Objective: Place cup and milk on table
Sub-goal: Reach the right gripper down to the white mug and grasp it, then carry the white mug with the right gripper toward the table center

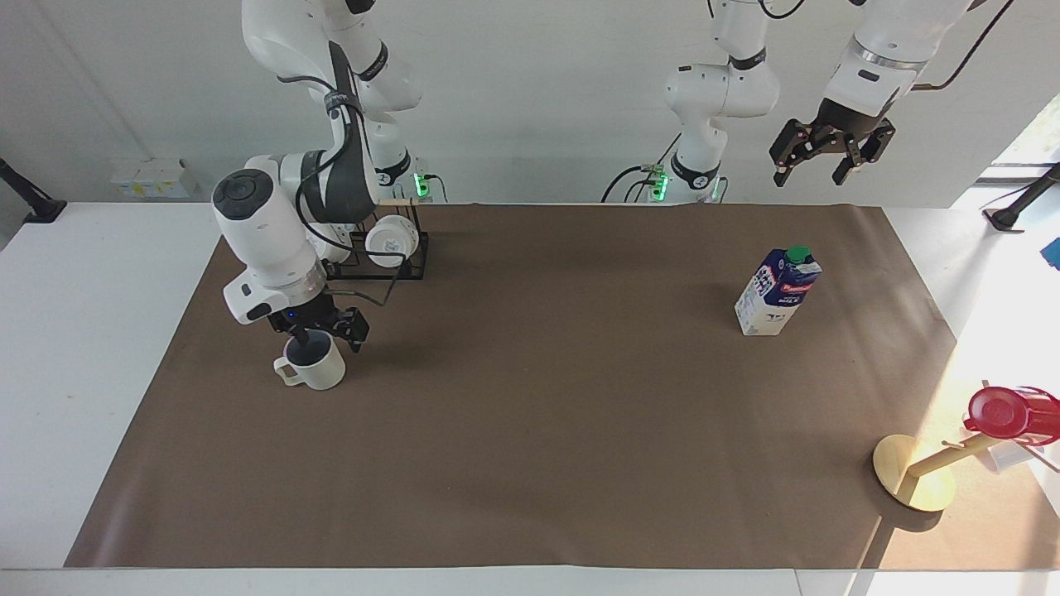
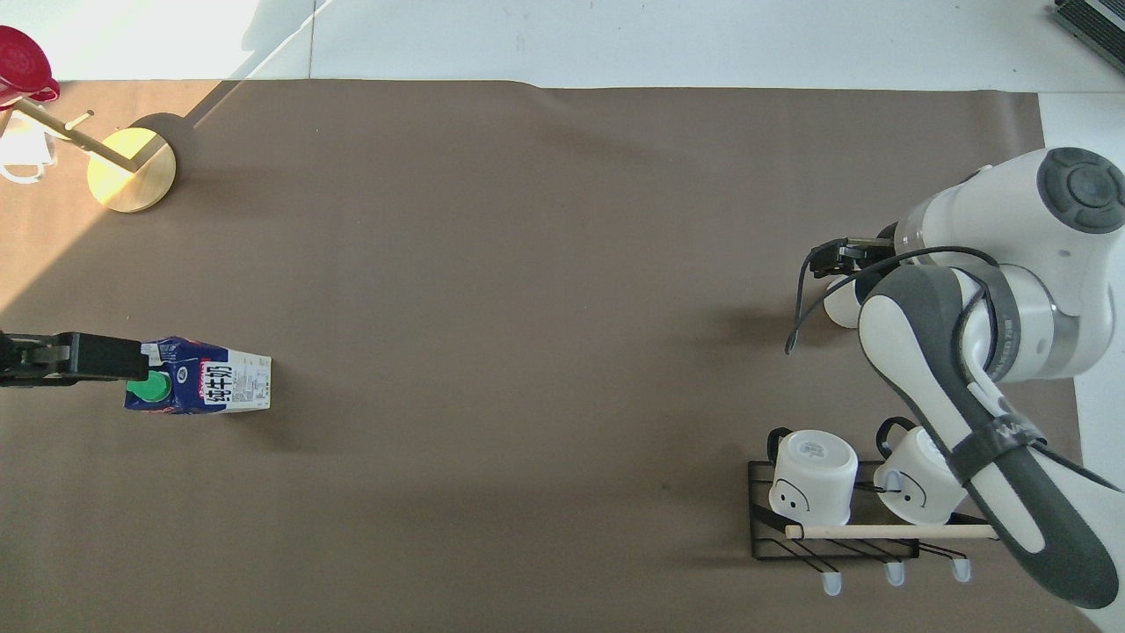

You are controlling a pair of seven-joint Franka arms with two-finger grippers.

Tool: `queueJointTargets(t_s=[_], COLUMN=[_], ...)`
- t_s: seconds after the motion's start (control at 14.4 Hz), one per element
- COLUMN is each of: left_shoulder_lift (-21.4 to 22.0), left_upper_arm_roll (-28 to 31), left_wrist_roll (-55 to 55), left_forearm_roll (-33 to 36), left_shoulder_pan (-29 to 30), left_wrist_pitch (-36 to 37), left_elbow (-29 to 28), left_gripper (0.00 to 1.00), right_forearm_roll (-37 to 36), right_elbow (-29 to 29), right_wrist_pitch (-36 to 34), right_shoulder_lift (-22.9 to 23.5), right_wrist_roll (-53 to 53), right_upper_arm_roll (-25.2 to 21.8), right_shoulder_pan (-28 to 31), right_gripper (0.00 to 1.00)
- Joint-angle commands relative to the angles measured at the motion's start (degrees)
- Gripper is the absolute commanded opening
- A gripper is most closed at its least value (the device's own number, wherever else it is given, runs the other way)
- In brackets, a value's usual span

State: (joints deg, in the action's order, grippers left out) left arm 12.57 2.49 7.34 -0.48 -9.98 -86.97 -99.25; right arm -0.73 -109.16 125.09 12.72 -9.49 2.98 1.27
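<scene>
Cup (image 1: 315, 372): right gripper (image 1: 319, 331) is hiding its rim from you; grip unclear.
Left gripper (image 1: 828, 153): hanging open, empty, at milk's (image 1: 777, 291) 12 o'clock.
Table (image 1: 530, 463): brown paper is covering it.

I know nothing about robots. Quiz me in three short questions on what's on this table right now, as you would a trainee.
1. True or false: the milk stands upright on the table.
2. Which tool is at the cup: (a) the right tool, (b) the left tool?
3. Fill in: two white mugs rest on a black ____ nearer to the robots than the cup.

Key
1. True.
2. (a). It is down at the cup's rim, one finger seemingly inside; the left tool hangs open in the air at its own end.
3. rack.
</scene>
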Motion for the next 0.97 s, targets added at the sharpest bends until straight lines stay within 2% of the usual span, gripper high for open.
queueJointTargets(t_s=[0.0,0.35,0.49,0.63,0.76,0.83,0.9], left_shoulder_lift=[-0.44,-0.44,-0.44,-0.35,-0.44,-0.44,-0.35], left_upper_arm_roll=[-0.12,-0.12,-0.12,-0.12,-0.12,-0.12,-0.12], left_wrist_roll=[0.31,0.40,0.31,0.31,0.31,0.31,0.31], left_forearm_roll=[-0.75,-0.75,-0.75,-0.75,-0.75,-0.75,-0.75], left_shoulder_pan=[0.58,0.58,0.49,0.49,0.58,0.58,0.58], left_wrist_pitch=[0.75,0.75,0.75,0.75,0.75,0.75,0.75], left_elbow=[1.08,1.08,1.08,1.08,1.08,1.08,1.08], left_gripper=[1.00,1.00,1.00,1.00,1.00,1.00,1.00], right_forearm_roll=[-0.32,-0.32,-0.32,-0.32,-0.32,-0.32,-0.32], right_elbow=[-6.75,-7.91,-7.91,-7.91,-7.56,-7.13,-6.95], right_wrist_pitch=[7.61,7.81,7.80,7.80,7.63,7.19,7.19], right_shoulder_lift=[-0.94,-0.94,-0.94,-0.94,-0.86,-0.60,-0.59], right_wrist_roll=[4.03,4.66,4.66,4.66,4.75,4.66,4.66], right_upper_arm_roll=[0.28,0.28,0.28,0.28,0.28,0.28,0.28], right_shoulder_pan=[1.36,1.54,1.45,1.45,1.63,1.63,1.54], right_gripper=[1.00,1.00,0.82,0.49,0.10,0.00,0.00])
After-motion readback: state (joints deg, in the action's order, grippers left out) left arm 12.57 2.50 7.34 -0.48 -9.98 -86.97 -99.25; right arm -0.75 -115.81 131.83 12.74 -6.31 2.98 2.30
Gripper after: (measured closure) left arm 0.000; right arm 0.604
